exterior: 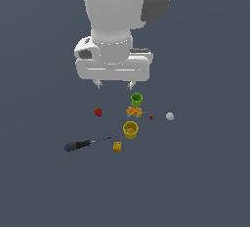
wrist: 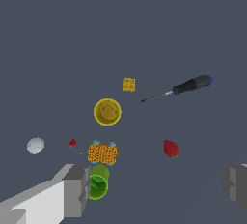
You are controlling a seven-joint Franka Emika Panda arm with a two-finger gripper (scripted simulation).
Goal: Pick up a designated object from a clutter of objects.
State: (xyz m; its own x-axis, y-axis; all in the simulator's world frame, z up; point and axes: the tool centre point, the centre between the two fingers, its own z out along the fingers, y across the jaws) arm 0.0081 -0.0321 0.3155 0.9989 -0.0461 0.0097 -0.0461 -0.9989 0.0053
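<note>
Since the gripper (exterior: 115, 84) hangs above the floor with its fingers wide apart and holding nothing, it should slide over until the green cup (exterior: 136, 99) sits between them, missing the orange lump (exterior: 134, 111) touching it. Both that cup and the yellow cup (exterior: 130, 129) look empty.

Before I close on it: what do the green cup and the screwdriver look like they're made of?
Green cup: probably plastic, with a uniform bright colour, thin wall and matte look. Screwdriver: thin grey shaft, seemingly metal; dark handle with a blue end cap, likely plastic or rubber. These are renders, so the finish is only suggestive.
</note>
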